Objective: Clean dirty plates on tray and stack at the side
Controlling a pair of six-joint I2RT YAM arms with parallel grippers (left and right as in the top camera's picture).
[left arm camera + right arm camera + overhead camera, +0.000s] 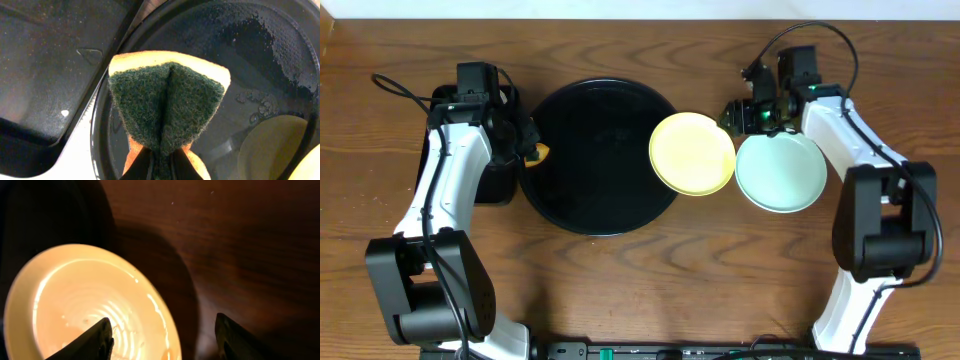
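As left fingers [136, 170] pinch sponge [165, 105] | yellow plate [692, 153] overlaps tray [585, 160] (right fingers [94, 342] apart)

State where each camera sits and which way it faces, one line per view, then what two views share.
Overhead: above the table, facing straight down on the round tray, yellow plate and blue-green plate; left arm and right arm show.
Left wrist: on the left arm, facing down at the sponge over the tray's rim; left tool shut on it.
Right wrist: on the right arm, facing down at the yellow plate; right tool open.
Shared: overhead and right wrist both show the yellow plate.
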